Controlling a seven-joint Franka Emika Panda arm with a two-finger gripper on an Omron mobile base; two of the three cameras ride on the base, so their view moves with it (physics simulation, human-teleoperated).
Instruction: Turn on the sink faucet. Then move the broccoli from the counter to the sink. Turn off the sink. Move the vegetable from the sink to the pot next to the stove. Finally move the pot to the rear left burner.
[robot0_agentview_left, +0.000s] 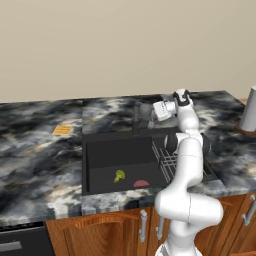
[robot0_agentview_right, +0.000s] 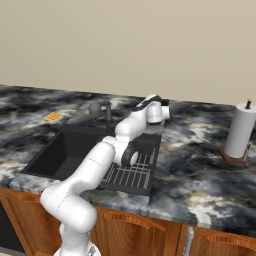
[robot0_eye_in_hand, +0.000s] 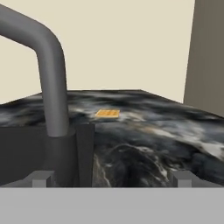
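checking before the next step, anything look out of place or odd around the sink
Nothing stands out. The broccoli lies in the sink by the red drain disc, and the orange square lies flat on the counter.

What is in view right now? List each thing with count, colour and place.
sink: one, black basin set in the counter.
counter: one, black, grey and white marbled slab over brown cabinets.
sink faucet: one, dark grey, behind the basin's rear rim.
broccoli: one, green with a pale stalk, on the basin floor near the front.
drain disc: one, red, on the basin floor right of the broccoli.
wire rack: one, grey, right side of the basin.
waffle-like square: one, orange, flat on the counter left of the sink.
paper towel roll: one, white, upright on a brown stand, counter far right.
arm: one, white with dark joints, reaching over the basin.
tool: one, open, beside the faucet.
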